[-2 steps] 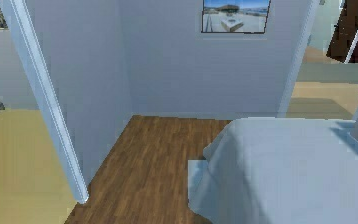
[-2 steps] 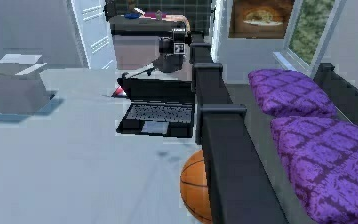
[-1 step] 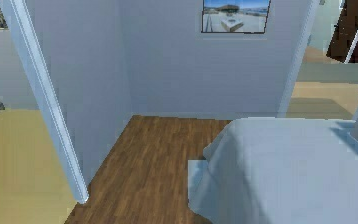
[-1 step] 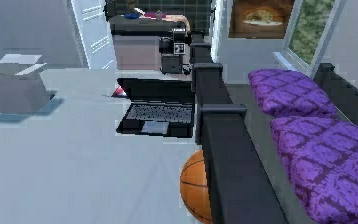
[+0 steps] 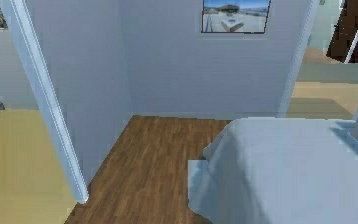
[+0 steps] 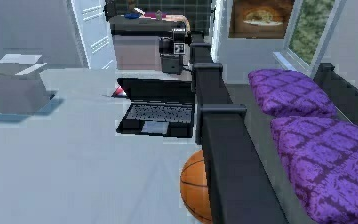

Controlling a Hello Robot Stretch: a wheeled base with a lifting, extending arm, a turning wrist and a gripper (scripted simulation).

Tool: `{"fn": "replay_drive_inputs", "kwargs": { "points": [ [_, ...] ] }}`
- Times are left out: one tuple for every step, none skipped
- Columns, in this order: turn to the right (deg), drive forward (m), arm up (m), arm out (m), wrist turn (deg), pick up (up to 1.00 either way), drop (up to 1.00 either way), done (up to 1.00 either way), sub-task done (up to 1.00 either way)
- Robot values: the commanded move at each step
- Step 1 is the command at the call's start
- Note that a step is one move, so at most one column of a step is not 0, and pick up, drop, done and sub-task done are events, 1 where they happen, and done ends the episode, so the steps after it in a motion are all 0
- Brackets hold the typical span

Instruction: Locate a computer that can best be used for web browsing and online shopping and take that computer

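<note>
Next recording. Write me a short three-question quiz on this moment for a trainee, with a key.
1. True or false: the laptop lies on the pale bed with its lid up.
2. Which round thing sits at the arm side view's bottom, left of the arm? A) an orange basketball B) a green bowl C) a white plate
3. Fill in: the two pillows on the arm side view's right are ____ in colour.

Key: 1 true; 2 A; 3 purple.
</note>
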Motion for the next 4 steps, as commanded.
{"fn": "replay_drive_inputs", "kwargs": {
  "points": [
    [0.0, 0.00, -0.32, 0.00, 0.0, 0.00, 0.00, 0.00, 0.00],
    [0.0, 0.00, 0.00, 0.00, 0.0, 1.00, 0.00, 0.00, 0.00],
    [0.0, 0.00, 0.10, 0.00, 0.0, 0.00, 0.00, 0.00, 0.00],
    [0.0, 0.00, 0.00, 0.00, 0.0, 0.00, 0.00, 1.00, 0.00]
  ]
}}
